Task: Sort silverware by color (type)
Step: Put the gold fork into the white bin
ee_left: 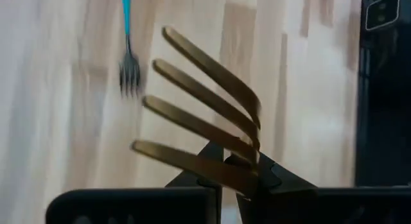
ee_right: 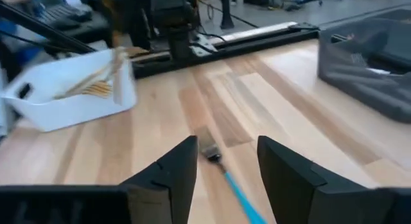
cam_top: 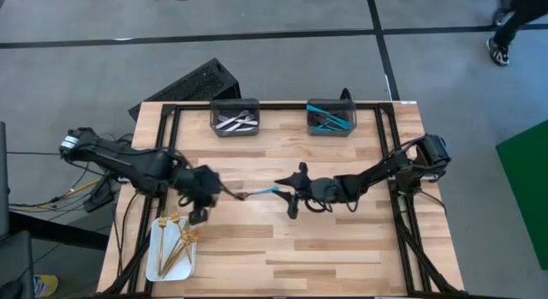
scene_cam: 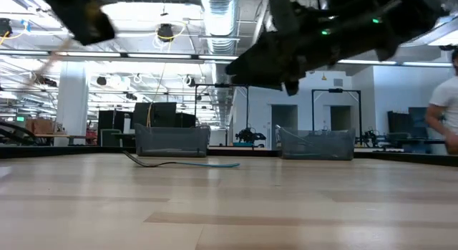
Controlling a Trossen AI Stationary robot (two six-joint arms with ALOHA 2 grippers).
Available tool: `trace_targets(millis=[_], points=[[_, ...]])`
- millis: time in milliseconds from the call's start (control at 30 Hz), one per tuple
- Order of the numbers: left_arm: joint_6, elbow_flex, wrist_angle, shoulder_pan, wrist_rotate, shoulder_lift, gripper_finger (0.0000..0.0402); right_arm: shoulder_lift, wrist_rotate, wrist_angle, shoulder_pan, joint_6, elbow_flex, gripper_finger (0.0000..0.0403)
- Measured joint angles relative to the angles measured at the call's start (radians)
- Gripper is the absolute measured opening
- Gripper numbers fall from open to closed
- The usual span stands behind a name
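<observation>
Surface: While both arms meet over its middle, the pale wooden counter (cam_top: 325, 239) carries a white tray (cam_top: 156, 263) of gold forks (cam_top: 175, 243) at its near left corner, and two dark bins at the far edge. The left bin (cam_top: 235, 116) holds silver pieces; the right bin (cam_top: 330, 117) holds turquoise-handled ones.

Room: grey floor with black tape lines; a person's legs (cam_top: 514, 25) show at the far right. The low view looks into a large hall with ceiling lights and a person (scene_cam: 445, 110) at the right edge.

In the low view: the turquoise fork (scene_cam: 187, 162) lies flat on the counter, tines to the left.

Only in the left wrist view: a gold fork (ee_left: 205, 131) stands up from the fingers.

Left claw (cam_top: 204, 196): clamped on the gold fork, just beyond the tray.

Right claw (ee_right: 226, 169): fingers apart, holding nothing, straddling the turquoise fork's handle at mid-counter.
</observation>
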Motion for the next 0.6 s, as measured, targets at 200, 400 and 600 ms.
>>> trace_targets(millis=[200,400,600], points=[[-0.28,0.0,-0.144,-0.156,0.026,-0.1,0.0014,0.0,-0.056,-0.239,-0.036,-0.036,0.131,0.0174],[-0.473,0.0,-0.172,-0.305,0.029,-0.179,0.0015,0.0,-0.055,-0.312,-0.045,-0.062,0.182,0.0173],[-0.589,-0.037,-0.198,-0.409,0.001,-0.205,0.0015,0.007,-0.098,-0.308,-0.057,-0.054,0.19,0.0173]])
